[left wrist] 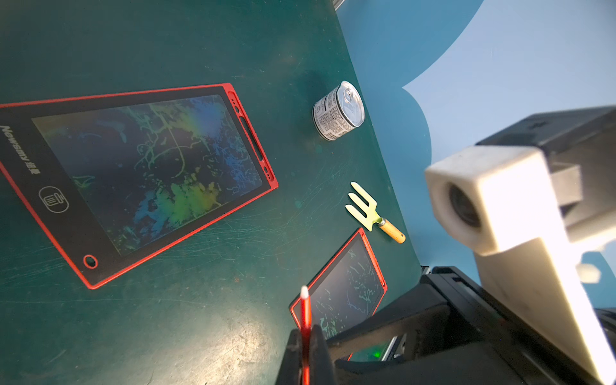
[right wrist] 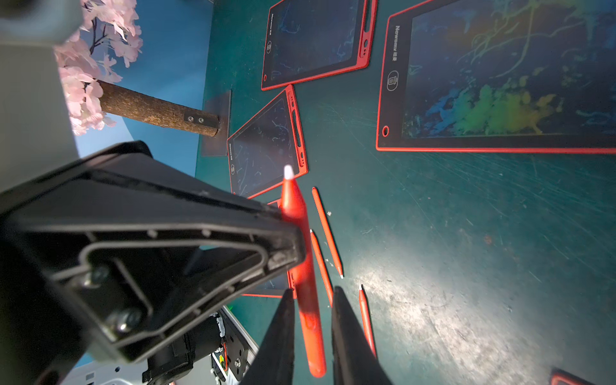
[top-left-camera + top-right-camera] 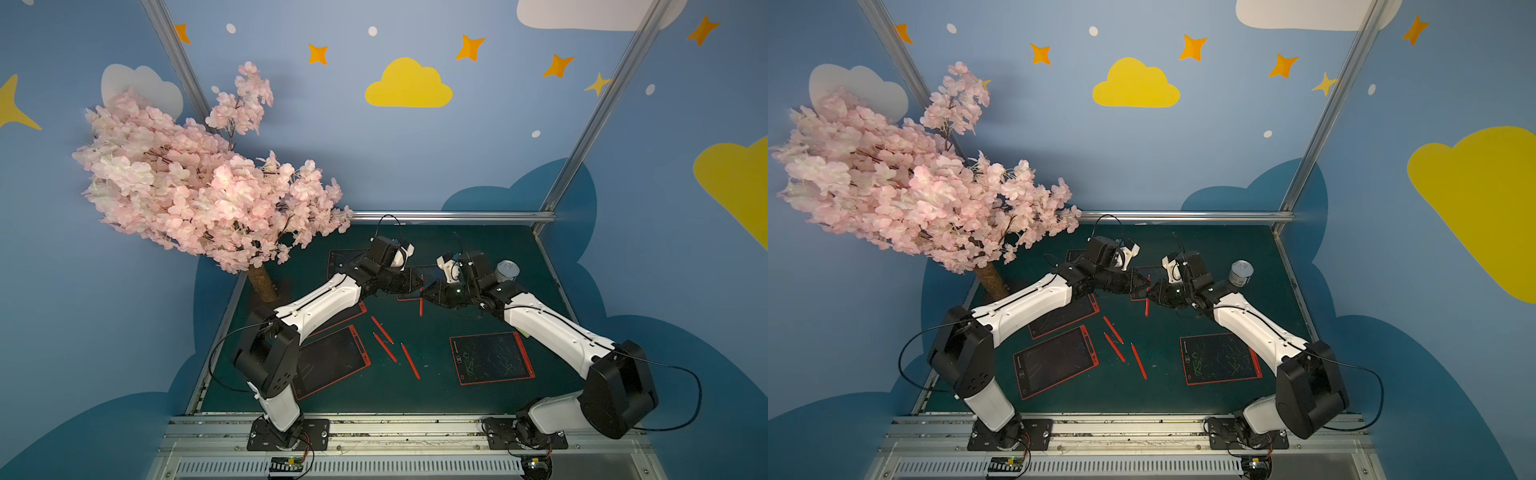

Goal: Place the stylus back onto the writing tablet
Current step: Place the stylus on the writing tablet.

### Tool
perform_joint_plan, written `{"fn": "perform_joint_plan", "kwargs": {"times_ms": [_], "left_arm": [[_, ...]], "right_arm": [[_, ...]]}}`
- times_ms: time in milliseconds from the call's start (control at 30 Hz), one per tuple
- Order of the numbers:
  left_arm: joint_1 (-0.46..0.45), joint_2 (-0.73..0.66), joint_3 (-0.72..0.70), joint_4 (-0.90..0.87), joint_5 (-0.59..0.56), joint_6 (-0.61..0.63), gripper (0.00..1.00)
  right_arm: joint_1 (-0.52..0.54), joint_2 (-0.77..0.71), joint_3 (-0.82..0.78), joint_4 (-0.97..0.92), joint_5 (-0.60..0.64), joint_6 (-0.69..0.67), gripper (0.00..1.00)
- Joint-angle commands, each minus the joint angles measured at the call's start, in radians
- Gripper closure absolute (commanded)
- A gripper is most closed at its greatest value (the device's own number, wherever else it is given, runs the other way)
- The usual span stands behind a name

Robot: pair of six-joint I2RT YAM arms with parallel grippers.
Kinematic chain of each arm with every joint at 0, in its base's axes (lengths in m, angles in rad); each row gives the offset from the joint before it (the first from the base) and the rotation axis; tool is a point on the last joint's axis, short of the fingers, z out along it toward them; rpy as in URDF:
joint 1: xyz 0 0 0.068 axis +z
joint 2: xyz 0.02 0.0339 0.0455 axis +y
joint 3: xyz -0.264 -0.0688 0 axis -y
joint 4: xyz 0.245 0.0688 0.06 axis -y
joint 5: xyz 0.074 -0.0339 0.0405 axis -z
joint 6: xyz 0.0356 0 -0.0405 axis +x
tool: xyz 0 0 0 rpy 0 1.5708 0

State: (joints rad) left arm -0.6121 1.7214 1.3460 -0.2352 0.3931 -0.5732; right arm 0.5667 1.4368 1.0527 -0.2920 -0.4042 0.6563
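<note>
Right gripper (image 2: 312, 292) jaws stand narrowly apart on either side of the red stylus (image 2: 293, 206), which the left gripper (image 1: 306, 331) clamps at mid-frame in both top views, apparently for a handover before reaching a writing tablet (image 1: 150, 166).

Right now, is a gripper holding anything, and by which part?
The left gripper pinches a red stylus just behind its white tip; the right gripper flanks its shaft, not closed.
</note>
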Motion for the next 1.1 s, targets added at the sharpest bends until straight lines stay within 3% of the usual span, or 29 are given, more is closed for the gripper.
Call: {"fn": "perform_joint_plan", "kwargs": {"times_ms": [0, 1067], "left_arm": [[-0.003, -0.028, 0.0, -0.007, 0.019, 0.004, 0.97], [0.0, -0.029, 0.001, -0.006, 0.029, -0.005, 0.97]], "right_arm": [[0.006, 0.019, 0.049, -0.003, -0.009, 0.002, 0.79], [0.004, 0.047, 0.08, -0.047, 0.029, -0.037, 0.93]]}}
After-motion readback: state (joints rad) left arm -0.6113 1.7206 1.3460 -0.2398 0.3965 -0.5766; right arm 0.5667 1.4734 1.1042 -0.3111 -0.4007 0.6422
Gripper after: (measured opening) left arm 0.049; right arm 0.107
